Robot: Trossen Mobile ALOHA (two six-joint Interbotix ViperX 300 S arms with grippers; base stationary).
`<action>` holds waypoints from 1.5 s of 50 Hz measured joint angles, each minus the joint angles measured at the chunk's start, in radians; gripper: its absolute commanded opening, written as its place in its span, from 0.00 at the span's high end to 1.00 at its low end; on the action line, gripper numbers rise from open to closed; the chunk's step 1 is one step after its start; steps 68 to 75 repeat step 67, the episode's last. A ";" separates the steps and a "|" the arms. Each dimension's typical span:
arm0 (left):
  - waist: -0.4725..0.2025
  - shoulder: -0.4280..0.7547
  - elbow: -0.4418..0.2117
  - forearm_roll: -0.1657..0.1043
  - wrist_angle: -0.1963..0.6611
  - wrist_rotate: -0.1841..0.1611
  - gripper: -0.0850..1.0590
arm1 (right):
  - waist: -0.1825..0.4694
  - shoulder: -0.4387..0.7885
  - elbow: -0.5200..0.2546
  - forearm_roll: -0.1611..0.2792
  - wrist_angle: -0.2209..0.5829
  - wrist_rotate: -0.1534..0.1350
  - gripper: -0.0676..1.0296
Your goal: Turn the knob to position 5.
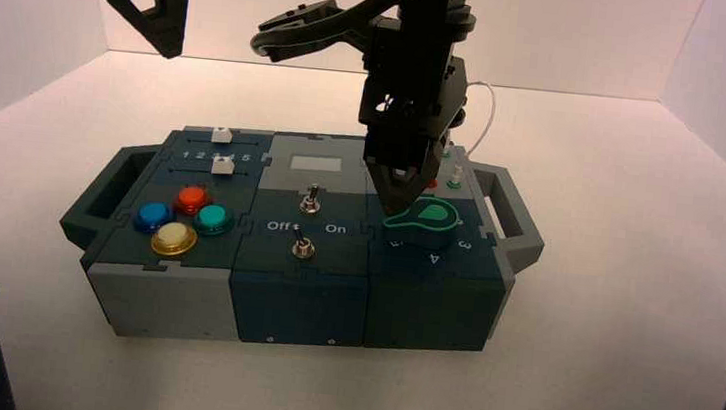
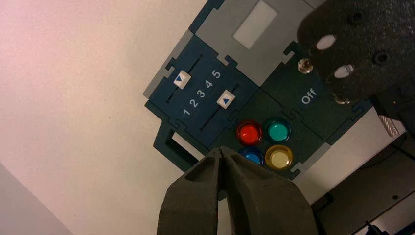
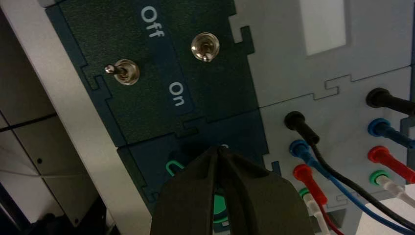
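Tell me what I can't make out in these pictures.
- Knob: in the right wrist view, mostly covered by the right hand.
- Contact: in the high view the right hand is over the knob's pointer end; the angle hides any gap.
- Knob's 5: too small and dark to read in the high view.
- Wire plugs: mostly behind the right arm in the high view.
- Left hand, beyond the box's far left: cut off by the high view's top edge.

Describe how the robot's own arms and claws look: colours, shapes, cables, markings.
Both arms are dark, near black. The left claw and right claw have black, wedge-like fingers narrowing toward the tips. A thick black part bows out beside the right arm. No lettering shows on either.
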 measured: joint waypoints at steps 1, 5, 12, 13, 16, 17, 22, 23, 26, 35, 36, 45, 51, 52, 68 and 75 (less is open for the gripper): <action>0.000 0.000 0.000 0.000 0.000 0.000 0.95 | 0.000 0.000 0.000 0.000 0.000 0.000 0.96; 0.000 0.000 0.000 0.000 0.002 0.000 0.95 | 0.005 -0.002 0.000 0.000 0.002 0.000 0.96; -0.002 0.000 0.000 0.000 0.000 0.000 0.95 | 0.005 0.000 0.000 0.000 0.003 0.000 0.96; -0.002 -0.002 0.000 0.000 0.000 0.000 0.95 | 0.006 0.000 0.000 0.000 0.002 0.000 0.96; 0.000 0.000 0.000 0.000 0.002 0.000 0.95 | 0.006 -0.002 0.000 0.002 0.002 0.000 0.96; 0.000 0.000 0.000 0.000 0.002 0.000 0.95 | 0.006 -0.002 0.000 0.002 0.002 0.000 0.96; 0.000 0.000 0.000 0.000 0.000 0.002 0.95 | 0.006 0.000 0.000 0.000 0.002 0.000 0.96; 0.000 0.000 0.000 0.000 0.002 0.000 0.95 | 0.006 0.000 0.000 0.002 0.002 0.000 0.96; 0.000 0.000 0.000 0.000 0.002 0.000 0.95 | 0.006 -0.002 0.000 0.000 0.000 0.000 0.96; 0.000 0.000 0.000 0.000 0.002 0.000 0.95 | 0.005 0.000 -0.003 0.000 -0.006 0.000 0.96; 0.000 0.000 0.000 0.000 0.002 0.002 0.95 | 0.006 0.000 -0.005 0.000 -0.006 0.000 0.96; 0.000 -0.002 0.000 0.000 0.008 0.002 0.95 | 0.005 0.000 -0.034 0.000 0.003 0.005 0.96; 0.000 0.000 0.006 0.000 0.012 0.002 0.95 | 0.003 -0.011 -0.046 0.000 0.018 0.009 0.96; 0.000 0.000 0.009 0.000 0.012 0.002 0.95 | 0.003 -0.017 -0.046 0.000 0.025 0.012 0.96; 0.000 0.002 0.032 0.009 0.017 0.002 0.95 | 0.003 -0.044 -0.057 0.000 0.089 0.029 0.96; 0.000 0.002 0.032 0.009 0.017 0.002 0.95 | 0.003 -0.044 -0.057 0.000 0.089 0.029 0.96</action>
